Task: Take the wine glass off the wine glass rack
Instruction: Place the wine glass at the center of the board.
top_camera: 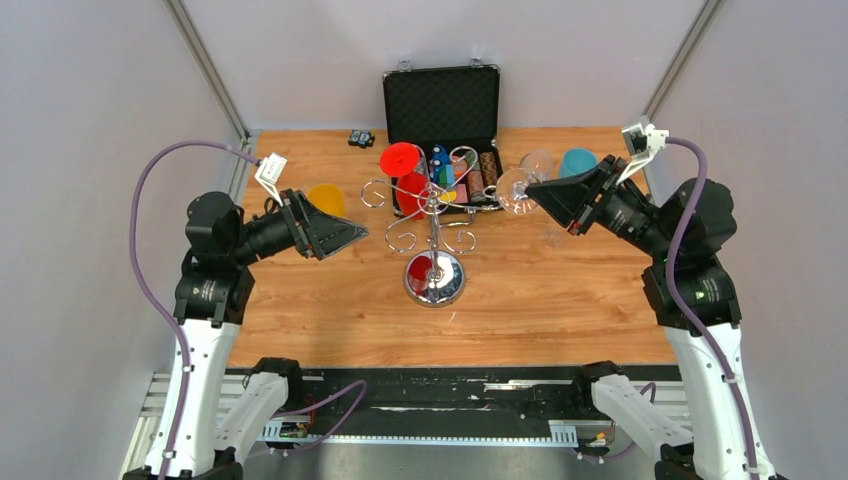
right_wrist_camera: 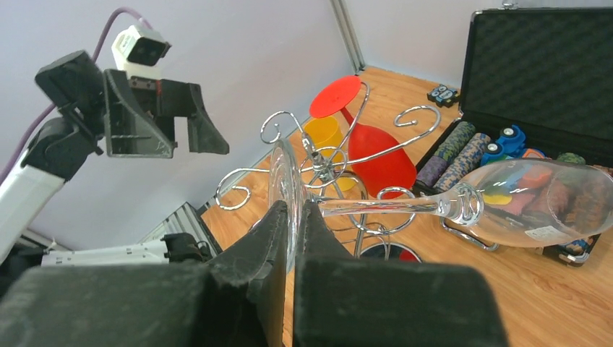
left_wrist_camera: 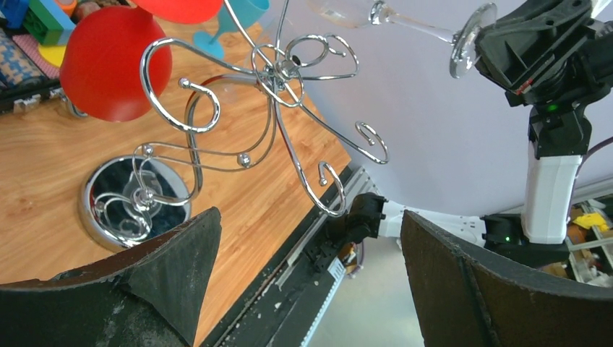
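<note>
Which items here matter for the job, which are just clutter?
Job: clear wine glass, held at its foot by the right fingers; wine glass rack.
Clutter: red glass on the rack, chip case, orange cup, teal glass.

Lab: white walls, aluminium frame.

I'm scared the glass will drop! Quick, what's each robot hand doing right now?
Left hand: open, holding nothing.
Right hand: closed on the foot of the clear wine glass.
</note>
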`<state>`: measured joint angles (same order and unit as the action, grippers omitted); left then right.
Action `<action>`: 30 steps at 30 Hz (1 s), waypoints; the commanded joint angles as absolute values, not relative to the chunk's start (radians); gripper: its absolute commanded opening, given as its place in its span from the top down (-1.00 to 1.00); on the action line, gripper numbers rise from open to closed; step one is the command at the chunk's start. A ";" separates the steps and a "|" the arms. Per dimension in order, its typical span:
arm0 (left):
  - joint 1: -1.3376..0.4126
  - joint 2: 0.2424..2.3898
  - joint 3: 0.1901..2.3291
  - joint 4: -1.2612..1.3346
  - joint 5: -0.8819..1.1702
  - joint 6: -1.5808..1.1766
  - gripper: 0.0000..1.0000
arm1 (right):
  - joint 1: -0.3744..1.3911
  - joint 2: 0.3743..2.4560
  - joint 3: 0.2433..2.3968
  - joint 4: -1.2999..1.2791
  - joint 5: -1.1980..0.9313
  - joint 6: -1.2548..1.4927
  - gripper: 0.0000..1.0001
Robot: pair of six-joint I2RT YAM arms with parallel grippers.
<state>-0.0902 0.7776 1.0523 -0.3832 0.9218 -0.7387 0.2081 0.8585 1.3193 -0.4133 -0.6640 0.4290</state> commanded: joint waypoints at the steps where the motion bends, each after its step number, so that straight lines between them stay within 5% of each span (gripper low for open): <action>1: -0.092 0.776 1.068 -0.408 0.954 -0.748 -1.00 | 0.213 0.817 1.377 -0.359 -0.747 0.339 1.00; 17: -0.092 0.708 1.103 -0.328 1.057 -0.912 -1.00 | 0.311 0.848 1.410 -0.233 -0.900 0.256 1.00; 30: -0.092 0.666 1.147 -0.316 1.065 -0.981 -1.00 | 0.668 0.864 1.392 -0.124 -0.737 -0.029 1.00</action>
